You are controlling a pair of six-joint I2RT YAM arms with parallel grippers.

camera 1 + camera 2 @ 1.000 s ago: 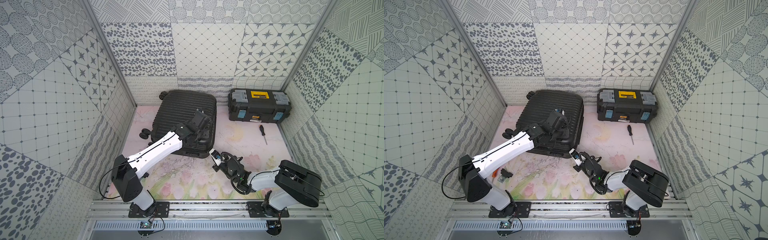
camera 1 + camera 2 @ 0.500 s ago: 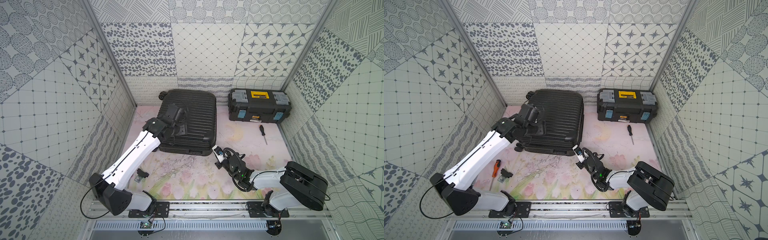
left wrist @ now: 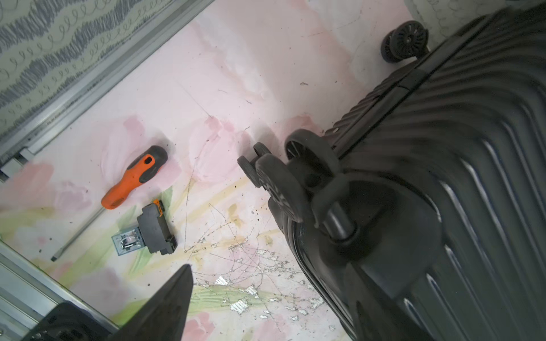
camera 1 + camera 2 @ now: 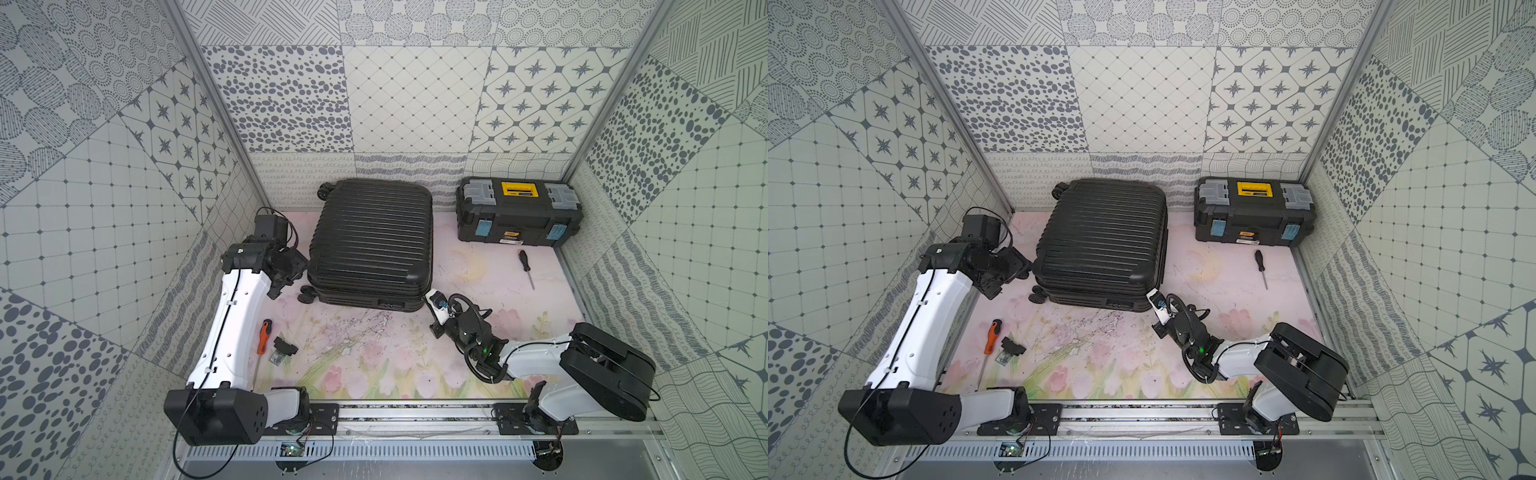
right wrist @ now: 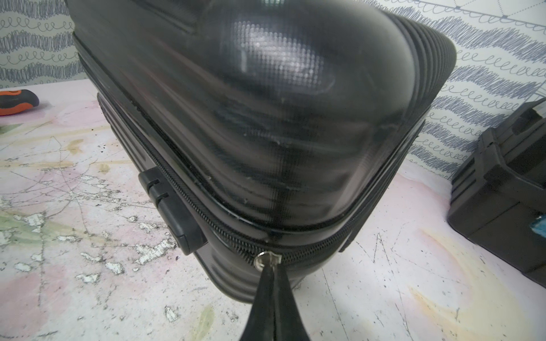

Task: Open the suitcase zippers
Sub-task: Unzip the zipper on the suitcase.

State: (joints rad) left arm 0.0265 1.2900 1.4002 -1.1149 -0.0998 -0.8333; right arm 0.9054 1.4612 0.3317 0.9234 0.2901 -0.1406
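Right wrist view: the right gripper (image 5: 272, 274) is clamped on the pull (image 5: 265, 261) straight ahead, at the suitcase (image 5: 266, 103) corner. From there the zippers (image 5: 310, 251) run off to both sides.

Closed in on three sides by tall pale wall panels (image 4: 395, 104), printed in a grey patchwork of dots, stars, lattices, hatching and, low down, scribbled waves. Joined at both back corners by slim silver metal posts (image 4: 216, 104). Floored by a flat bench (image 4: 1204, 266) clad in a worn pink mat (image 4: 374, 374) painted with tulips and green leaves, scratched and flaking mid-front. Edged in front by a silver aluminium rail (image 4: 415, 409). Lit evenly, with soft shadows only.
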